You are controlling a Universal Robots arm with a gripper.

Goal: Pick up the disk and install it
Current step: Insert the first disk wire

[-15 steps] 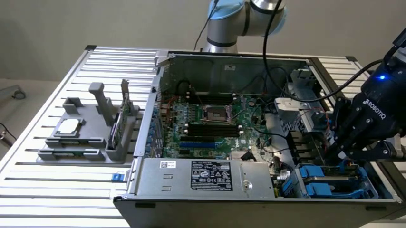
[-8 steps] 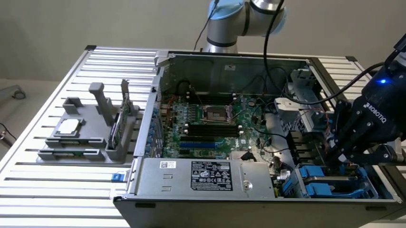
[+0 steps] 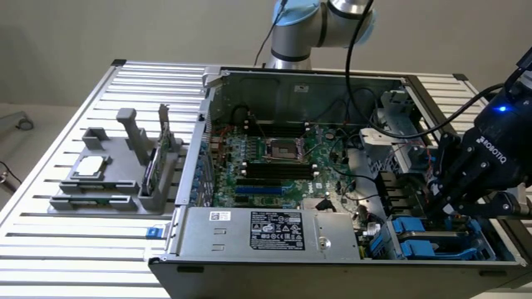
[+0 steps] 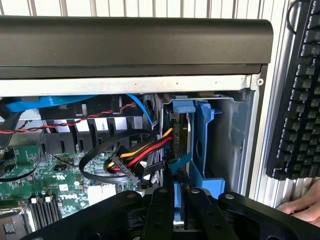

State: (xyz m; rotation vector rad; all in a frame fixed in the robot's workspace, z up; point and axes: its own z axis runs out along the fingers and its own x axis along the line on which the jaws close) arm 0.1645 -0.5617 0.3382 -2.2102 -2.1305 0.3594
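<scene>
While reaching down into the drive bay at the case's (image 3: 332, 75) front corner on the exterior view's right, pinches the disk (image 4: 202, 145) with the gripper (image 4: 177, 175): black fingers (image 4: 162, 205) drawn close together on the disk's thin near edge, touching it on both sides. Disk upright, on edge, within the bay and apart from the case's grey side wall, framed by its blue carrier. Just beside it, toward the middle of the case, a bundle of red, yellow and black wires (image 4: 145, 150) ending in a black plug, near the carrier's edge; cannot tell whether plugged in. Green motherboard (image 3: 275, 162) flat on the case floor, well apart from the bay. Silver power supply (image 3: 275, 230) along the case's front edge, between the bay and the front corner on the exterior view's left. Case lying open on a slatted metal table (image 3: 50, 249). Near the table's edge on the exterior view's left, close beside the case, a grey fixture (image 3: 116, 187) with a square chip (image 3: 90, 167) flat on it and a thin card (image 3: 154, 163) standing on edge. Outside the case wall next to the bay, a black keyboard (image 4: 295, 100) on the table, and a person's hand (image 4: 300, 209) resting by its near end.
</scene>
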